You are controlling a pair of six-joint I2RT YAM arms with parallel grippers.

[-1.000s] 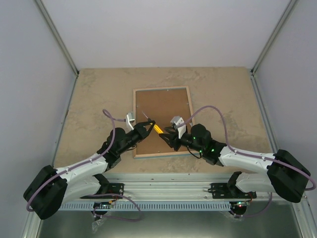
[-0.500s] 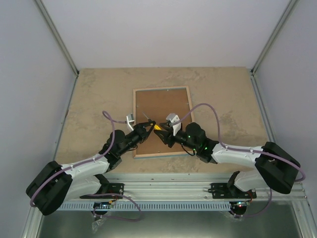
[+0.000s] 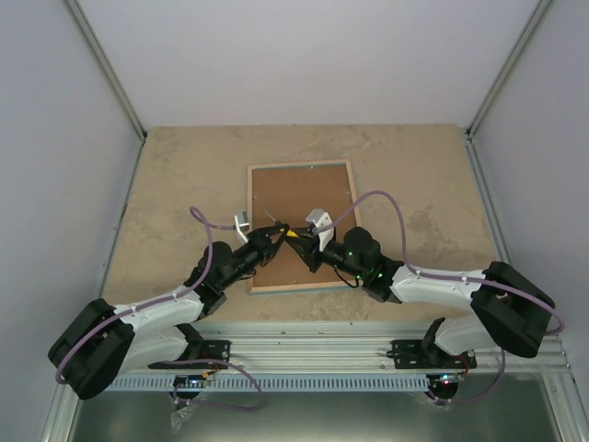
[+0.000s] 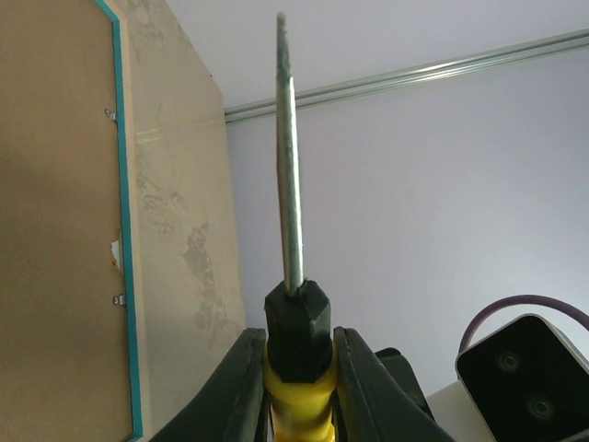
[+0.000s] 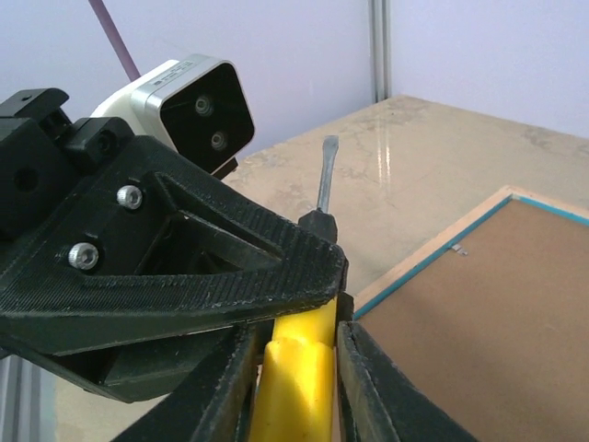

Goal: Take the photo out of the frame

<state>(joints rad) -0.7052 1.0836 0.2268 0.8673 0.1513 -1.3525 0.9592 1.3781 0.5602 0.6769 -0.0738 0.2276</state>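
Observation:
The frame (image 3: 299,165) lies face down on the table, its brown backing (image 3: 304,198) up and its turquoise rim (image 4: 121,230) showing. The photo is hidden under the backing. Above the frame's near half, both grippers meet on a yellow-handled screwdriver (image 3: 293,236). My left gripper (image 4: 296,345) is shut on it at the black collar, with the metal shaft (image 4: 290,166) sticking out ahead. My right gripper (image 5: 296,341) is shut on the yellow handle (image 5: 296,378), right behind the left gripper's finger (image 5: 212,276).
Small metal tabs (image 4: 118,299) hold the backing along the frame's edge. Beige stone tabletop (image 3: 184,184) surrounds the frame, with grey walls on three sides. The left wrist camera (image 5: 198,106) sits close to the right gripper.
My right gripper has moved left up to the left gripper and shut on the yellow handle. The left gripper has kept its grip, shifting only slightly.

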